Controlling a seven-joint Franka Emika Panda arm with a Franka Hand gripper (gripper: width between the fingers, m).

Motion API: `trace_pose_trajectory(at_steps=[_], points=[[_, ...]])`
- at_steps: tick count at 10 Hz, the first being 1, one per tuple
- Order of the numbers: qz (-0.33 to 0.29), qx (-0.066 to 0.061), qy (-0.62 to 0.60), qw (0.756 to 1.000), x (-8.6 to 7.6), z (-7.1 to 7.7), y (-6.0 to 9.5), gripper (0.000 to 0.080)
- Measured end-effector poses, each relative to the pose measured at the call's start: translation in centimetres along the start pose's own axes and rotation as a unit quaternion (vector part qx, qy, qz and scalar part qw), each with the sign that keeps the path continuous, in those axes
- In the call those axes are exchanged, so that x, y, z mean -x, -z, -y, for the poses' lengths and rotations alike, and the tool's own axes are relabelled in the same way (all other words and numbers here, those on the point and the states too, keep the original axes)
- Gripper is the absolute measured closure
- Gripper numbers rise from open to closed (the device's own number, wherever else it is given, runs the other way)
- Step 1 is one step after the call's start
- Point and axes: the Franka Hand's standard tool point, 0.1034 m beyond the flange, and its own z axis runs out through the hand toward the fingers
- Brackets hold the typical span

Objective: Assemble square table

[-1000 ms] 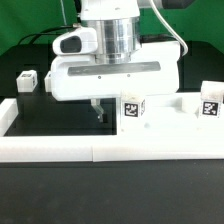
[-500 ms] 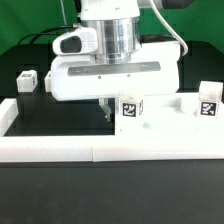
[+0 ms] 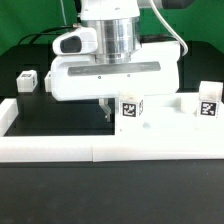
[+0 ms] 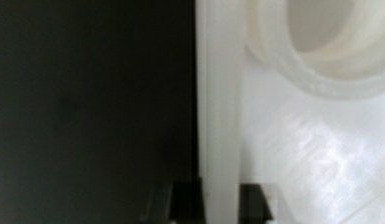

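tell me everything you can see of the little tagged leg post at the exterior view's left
The leg post is a small white blocky piece, seemingly plastic, with a black-and-white tag on the face toward the camera. It rests on the black table at the exterior view's left, touching no other part. It is too small to tell whether it stands or lies. The wrist view does not show it.

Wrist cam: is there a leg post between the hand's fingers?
No, in the wrist view only a white wall of the tray frame lies between the fingers of the hand.
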Motion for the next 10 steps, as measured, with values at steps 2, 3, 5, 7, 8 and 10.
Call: trace_pose_trajectory(at_steps=[2, 3, 5, 7, 8, 10], points=[[0.007, 0.001, 0.045, 0.999, 2.0, -1.6, 0.2, 0.0748], [-0.004, 0.01, 0.053, 0.999, 2.3, -1.8, 0.2, 0.0748], [-0.011, 0.017, 0.128, 0.992, 2.1, -2.4, 0.3, 0.0748], [-0.009, 0.021, 0.186, 0.982, 2.0, -2.6, 0.3, 0.0748], [-0.003, 0.023, 0.255, 0.967, 1.8, -3.0, 0.4, 0.0747], [-0.017, 0.044, 0.369, 0.928, 0.6, -3.5, 0.7, 0.0744]])
